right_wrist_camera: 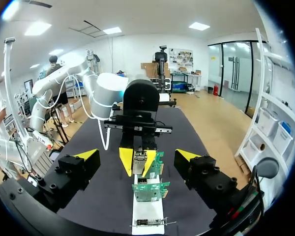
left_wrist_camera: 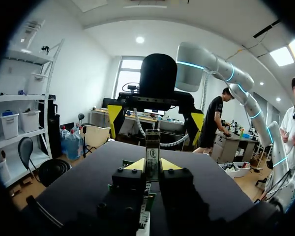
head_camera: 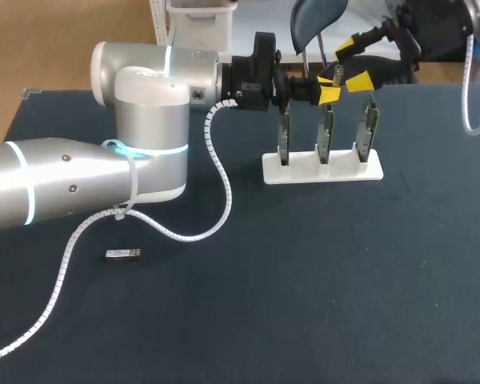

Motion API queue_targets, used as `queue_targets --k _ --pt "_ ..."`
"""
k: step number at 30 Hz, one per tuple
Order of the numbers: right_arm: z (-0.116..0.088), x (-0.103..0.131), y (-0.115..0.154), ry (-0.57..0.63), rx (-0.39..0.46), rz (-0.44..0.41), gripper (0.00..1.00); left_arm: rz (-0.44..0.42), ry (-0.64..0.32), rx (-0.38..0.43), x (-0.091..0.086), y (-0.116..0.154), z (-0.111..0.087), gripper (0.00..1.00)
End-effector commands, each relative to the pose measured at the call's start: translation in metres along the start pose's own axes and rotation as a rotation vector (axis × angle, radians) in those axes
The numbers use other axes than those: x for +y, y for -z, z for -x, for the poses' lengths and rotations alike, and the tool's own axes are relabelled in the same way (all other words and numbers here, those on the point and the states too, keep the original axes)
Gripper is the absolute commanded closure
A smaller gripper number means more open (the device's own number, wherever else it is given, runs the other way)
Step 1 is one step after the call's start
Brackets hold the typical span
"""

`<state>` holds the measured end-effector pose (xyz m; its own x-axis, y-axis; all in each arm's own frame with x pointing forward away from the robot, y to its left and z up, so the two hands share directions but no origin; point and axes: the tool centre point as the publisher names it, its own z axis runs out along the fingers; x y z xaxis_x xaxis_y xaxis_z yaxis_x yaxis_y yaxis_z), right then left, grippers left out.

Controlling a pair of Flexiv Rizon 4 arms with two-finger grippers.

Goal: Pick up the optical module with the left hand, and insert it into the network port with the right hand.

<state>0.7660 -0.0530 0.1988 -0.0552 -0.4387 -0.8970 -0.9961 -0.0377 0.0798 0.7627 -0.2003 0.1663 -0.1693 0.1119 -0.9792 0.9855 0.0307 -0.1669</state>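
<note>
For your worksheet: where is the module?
Head view: the module is held up in the left gripper's fingers, above the stand.

Well left of the stand [head_camera: 322, 170] there's a small dark thing [head_camera: 123, 254], way too tiny to identify. Above the stand, the left gripper [head_camera: 332, 88] covers most of the module [left_wrist_camera: 152, 153] from overhead. The ports on the boards [head_camera: 326, 132] are too small to make out. The right arm [head_camera: 432, 32] is cropped beyond the stand's far-right corner.

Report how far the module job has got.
Done: left gripper is shut on the silver metal optical module, above the upright green circuit boards. In hand: the open right gripper faces it. Left: handover, then insertion into a board.
</note>
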Motion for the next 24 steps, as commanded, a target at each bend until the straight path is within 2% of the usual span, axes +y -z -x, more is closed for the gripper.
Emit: queue_targets --k 1,16,17,18,19,20,24 --pt "-0.0016 -0.0048 -0.0036 -0.001 -0.004 0.011 0.00 -0.002 0.001 0.003 0.0018 -0.0008 0.0005 1.00" --pt "-0.0009 -0.0049 -0.0086 0.000 0.000 0.013 0.00 -0.002 0.001 0.003 0.0018 -0.0008 0.0005 1.00" --pt "-0.0008 -0.0049 -0.0087 0.001 0.000 0.013 0.12 -0.002 0.001 0.003 0.0018 -0.0008 0.0005 1.00" --pt "-0.0008 -0.0050 -0.0087 0.002 0.000 0.013 0.52 -0.002 0.001 0.003 0.0018 -0.0008 0.0005 1.00" --pt "-0.0009 -0.0050 -0.0092 0.003 0.002 0.014 0.84 -0.002 0.001 0.003 0.0018 -0.0008 0.0005 1.00" --pt "-0.0010 -0.0048 -0.0098 0.005 0.006 0.014 1.00 -0.002 0.001 0.003 0.0018 -0.0008 0.0005 1.00" --pt "-0.0017 -0.0036 -0.0114 0.005 0.009 0.015 1.00 -0.002 0.001 0.003 0.0018 -0.0008 0.0005 1.00"
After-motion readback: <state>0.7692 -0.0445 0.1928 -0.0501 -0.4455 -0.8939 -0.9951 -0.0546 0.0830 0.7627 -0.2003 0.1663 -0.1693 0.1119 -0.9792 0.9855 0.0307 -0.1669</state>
